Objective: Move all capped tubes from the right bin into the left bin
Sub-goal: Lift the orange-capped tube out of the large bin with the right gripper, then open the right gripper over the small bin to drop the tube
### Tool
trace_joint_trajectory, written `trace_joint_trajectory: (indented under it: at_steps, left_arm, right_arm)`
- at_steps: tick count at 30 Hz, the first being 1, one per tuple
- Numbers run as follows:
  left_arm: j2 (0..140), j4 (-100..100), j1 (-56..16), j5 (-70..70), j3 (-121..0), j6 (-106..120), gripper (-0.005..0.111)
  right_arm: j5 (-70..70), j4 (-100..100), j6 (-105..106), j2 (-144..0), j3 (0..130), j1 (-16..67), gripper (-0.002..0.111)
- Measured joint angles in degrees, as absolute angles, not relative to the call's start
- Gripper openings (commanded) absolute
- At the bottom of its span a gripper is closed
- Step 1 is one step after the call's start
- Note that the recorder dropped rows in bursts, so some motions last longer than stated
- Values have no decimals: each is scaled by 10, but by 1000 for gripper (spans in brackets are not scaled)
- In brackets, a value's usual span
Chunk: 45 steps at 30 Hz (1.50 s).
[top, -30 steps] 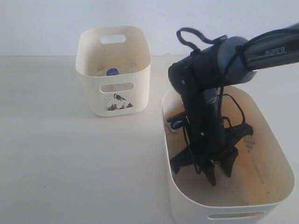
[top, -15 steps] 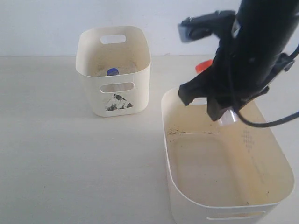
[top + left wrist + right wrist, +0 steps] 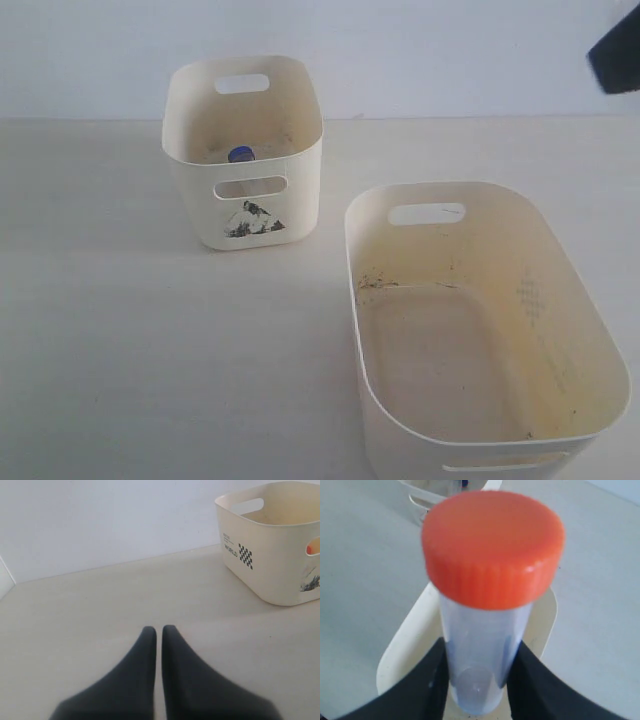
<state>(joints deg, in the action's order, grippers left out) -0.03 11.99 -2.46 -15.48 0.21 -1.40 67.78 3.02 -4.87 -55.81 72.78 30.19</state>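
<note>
My right gripper (image 3: 481, 649) is shut on a clear tube (image 3: 479, 652) with an orange-red cap (image 3: 492, 545), held above the right bin (image 3: 404, 636). In the exterior view only a dark bit of the right arm (image 3: 616, 46) shows, at the top right corner. The wide right bin (image 3: 452, 365) holds no tubes there. Inside the tall left bin (image 3: 196, 200) with the mountain picture lies a blue cap (image 3: 240, 154). An orange cap (image 3: 314, 546) shows through the handle cutout of the left bin (image 3: 270, 565). The left gripper (image 3: 158, 629) is shut and empty, low over the table.
Both bins stand on a pale table (image 3: 150, 350) before a white wall (image 3: 420, 50). Dark specks mark the right bin's floor (image 3: 375, 283). The left gripper is outside the exterior view.
The right arm rose out of the right bin with the orange-capped tube and swung up and right, almost leaving the exterior view. The right bin is left without tubes.
</note>
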Motion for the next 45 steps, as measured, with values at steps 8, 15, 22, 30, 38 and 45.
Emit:
trace_joint_trajectory:
  at_steps: [8,15,22,30,38,45]
  left_arm:
    - [0,120,-25,-155,2,-14,4]
    - [0,120,-25,-155,2,-14,4]
    - [0,120,-25,-155,2,-14,4]
    - [0,120,-25,-155,2,-14,4]
    - [0,120,-25,-155,2,-14,4]
    - [0,120,-25,-155,2,-14,4]
  right_arm:
    - [677,42,-49,-461,728,302,1]
    - [641,47,-49,-419,728,302,1]
    - [544,58,-28,-420,728,302,1]
    - [361,62,0,-492,728,302,1]
    - [20,-19,30,-799,728,329,2]
    - [-39,-172,111,-1211,871,334,8]
